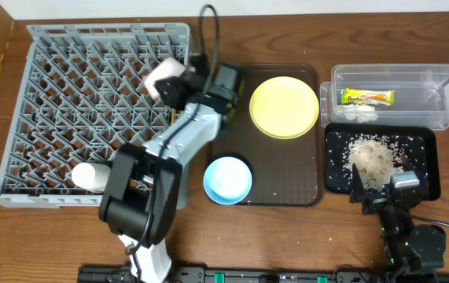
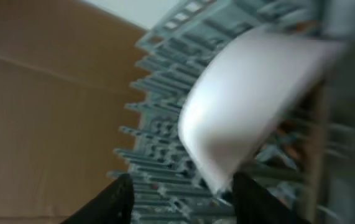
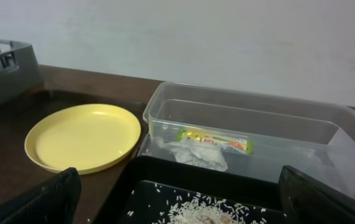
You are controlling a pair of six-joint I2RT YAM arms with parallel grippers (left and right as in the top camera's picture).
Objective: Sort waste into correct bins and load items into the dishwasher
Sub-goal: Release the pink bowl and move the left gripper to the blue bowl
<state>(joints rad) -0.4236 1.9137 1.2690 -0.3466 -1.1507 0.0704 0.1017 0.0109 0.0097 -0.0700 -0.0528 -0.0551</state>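
One white cup [image 2: 252,106] sits between the left pincer's [image 2: 180,194] parted fingers over the rack's [image 1: 51,79] far right, loading in hand, so next it should lift clear for the blue bowl [image 1: 227,179], while the right pincer [image 3: 183,200] waits wide open.

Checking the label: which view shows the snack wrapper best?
Right wrist: the snack wrapper lies close, side-on, inside the clear tub. Overhead shows it small from above; left wrist misses it.
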